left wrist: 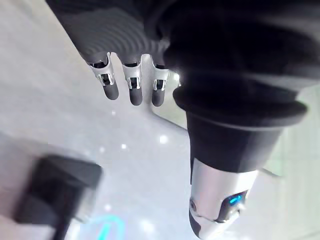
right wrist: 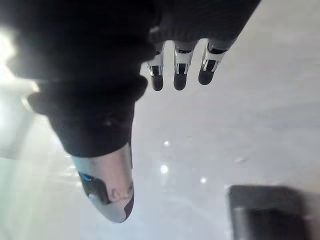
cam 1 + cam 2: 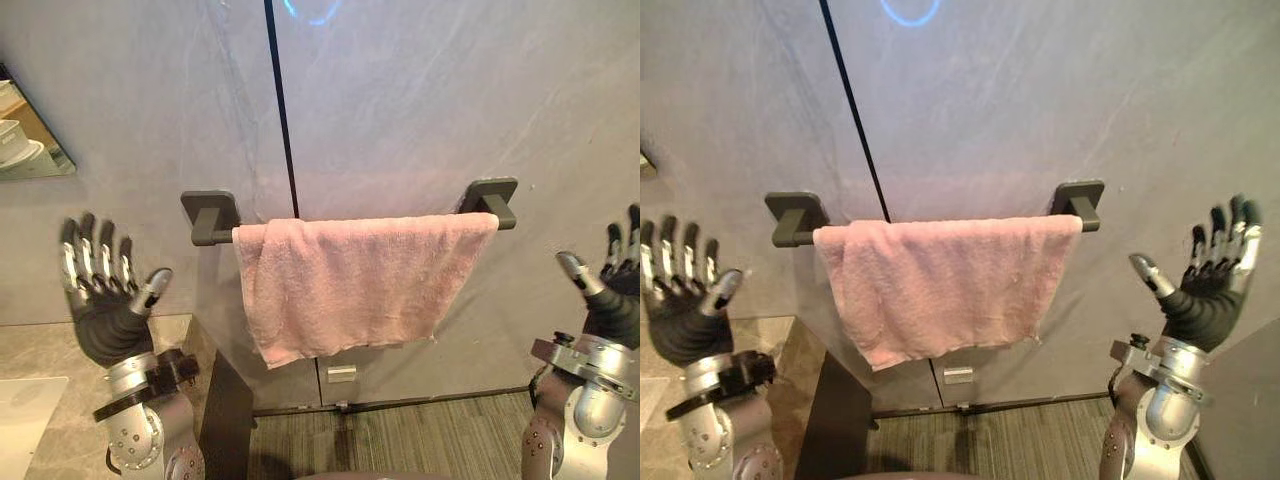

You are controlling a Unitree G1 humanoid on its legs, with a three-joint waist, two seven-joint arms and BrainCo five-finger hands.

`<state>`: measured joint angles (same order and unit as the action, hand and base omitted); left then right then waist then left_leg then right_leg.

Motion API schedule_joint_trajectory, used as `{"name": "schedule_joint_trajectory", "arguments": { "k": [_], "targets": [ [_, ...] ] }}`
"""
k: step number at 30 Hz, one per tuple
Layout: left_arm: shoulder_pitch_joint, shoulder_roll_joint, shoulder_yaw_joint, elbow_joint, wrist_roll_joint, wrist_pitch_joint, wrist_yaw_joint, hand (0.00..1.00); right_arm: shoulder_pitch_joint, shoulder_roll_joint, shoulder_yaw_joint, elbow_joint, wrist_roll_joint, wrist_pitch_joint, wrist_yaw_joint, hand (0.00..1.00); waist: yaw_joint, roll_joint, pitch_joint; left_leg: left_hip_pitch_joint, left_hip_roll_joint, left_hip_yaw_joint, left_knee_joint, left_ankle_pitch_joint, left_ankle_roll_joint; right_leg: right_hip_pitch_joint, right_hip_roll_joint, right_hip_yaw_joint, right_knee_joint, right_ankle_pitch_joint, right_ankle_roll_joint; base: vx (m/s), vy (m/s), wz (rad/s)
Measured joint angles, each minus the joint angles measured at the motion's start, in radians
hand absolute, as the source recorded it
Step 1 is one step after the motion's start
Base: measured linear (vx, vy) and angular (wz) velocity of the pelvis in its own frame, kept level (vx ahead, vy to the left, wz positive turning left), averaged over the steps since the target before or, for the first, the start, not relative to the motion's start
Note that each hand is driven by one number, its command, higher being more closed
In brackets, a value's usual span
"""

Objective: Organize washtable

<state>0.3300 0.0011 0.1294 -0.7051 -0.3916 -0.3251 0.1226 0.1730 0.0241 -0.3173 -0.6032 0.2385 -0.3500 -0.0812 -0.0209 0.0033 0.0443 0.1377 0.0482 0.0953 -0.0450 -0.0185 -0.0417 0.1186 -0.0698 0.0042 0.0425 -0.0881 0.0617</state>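
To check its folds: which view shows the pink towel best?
Right eye view: the pink towel hangs whole and centred. Left eye view shows it whole too, nearer the right; wrist views catch a dark bracket instead.

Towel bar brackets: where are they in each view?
Left eye view: left bracket and right bracket flank pink towel.
Right eye view: left bracket, right bracket, mid-height.
Left wrist view: likely left bracket, blurred dark block beyond left hand.
Right wrist view: likely right bracket, blurred dark block beyond right hand.
Shared landmark: grey wall.
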Motion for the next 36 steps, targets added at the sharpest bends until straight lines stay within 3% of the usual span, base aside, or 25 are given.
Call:
{"name": "schedule_joint_trajectory", "arguments": {
  "k": [3, 8, 12, 16, 21, 28, 36],
  "targets": [
    [-0.005, 0.054, -0.120, -0.047, -0.048, -0.015, -0.067, 0.00, -0.032, -0.016, 0.099, -0.011, 0.058, -0.024, 0.047, 0.00, -0.016, 0.006, -0.004, 0.000, 0.000, 0.002, 0.010, -0.002, 0.002, 0.000, 0.000, 0.004, 0.008, -0.001, 0.001, -0.05, -0.016, -0.03],
    [-0.075, 0.084, -0.269, -0.042, -0.119, -0.016, -0.148, 0.00, -0.034, -0.058, 0.258, -0.023, 0.157, -0.036, 0.137, 0.00, -0.018, 0.011, -0.006, 0.008, 0.002, 0.014, 0.014, -0.002, 0.002, -0.002, 0.004, 0.020, 0.019, 0.000, 0.001, -0.06, -0.017, -0.08],
    [-0.092, 0.146, -0.397, 0.061, -0.124, -0.009, -0.191, 0.00, -0.033, -0.120, 0.415, -0.023, 0.273, -0.032, 0.231, 0.00, -0.021, 0.014, -0.006, 0.011, 0.001, 0.021, 0.014, -0.002, 0.002, -0.007, 0.004, 0.028, 0.024, -0.001, 0.001, -0.05, -0.016, -0.06],
    [-0.094, 0.174, -0.448, 0.122, -0.112, 0.001, -0.208, 0.00, -0.026, -0.187, 0.486, -0.020, 0.289, -0.004, 0.283, 0.00, -0.020, 0.012, -0.006, 0.001, 0.001, 0.022, 0.014, -0.002, 0.002, -0.018, 0.004, 0.030, 0.025, 0.000, 0.001, -0.01, -0.005, -0.01],
    [-0.118, 0.209, -0.492, 0.184, -0.096, 0.004, -0.210, 0.00, -0.012, -0.279, 0.566, 0.001, 0.276, 0.033, 0.304, 0.00, -0.019, 0.010, -0.005, -0.002, 0.001, 0.023, 0.013, -0.002, 0.002, -0.021, 0.004, 0.031, 0.023, 0.000, 0.001, 0.00, 0.000, 0.00],
    [-0.142, 0.254, -0.544, 0.250, -0.073, 0.017, -0.209, 0.00, -0.008, -0.400, 0.650, 0.087, 0.149, 0.058, 0.302, 0.00, -0.018, 0.008, -0.004, -0.006, 0.001, 0.041, 0.011, -0.003, 0.004, -0.037, 0.005, 0.049, 0.024, 0.001, 0.003, -0.01, -0.014, -0.08],
    [-0.200, 0.306, -0.600, 0.305, -0.072, 0.043, -0.210, 0.00, -0.011, -0.463, 0.730, 0.162, 0.042, 0.087, 0.302, 0.00, -0.018, 0.005, -0.002, -0.006, 0.000, 0.041, 0.011, -0.003, 0.004, -0.037, 0.004, 0.049, 0.024, 0.001, 0.003, 0.00, 0.000, 0.00]
  ]
}}
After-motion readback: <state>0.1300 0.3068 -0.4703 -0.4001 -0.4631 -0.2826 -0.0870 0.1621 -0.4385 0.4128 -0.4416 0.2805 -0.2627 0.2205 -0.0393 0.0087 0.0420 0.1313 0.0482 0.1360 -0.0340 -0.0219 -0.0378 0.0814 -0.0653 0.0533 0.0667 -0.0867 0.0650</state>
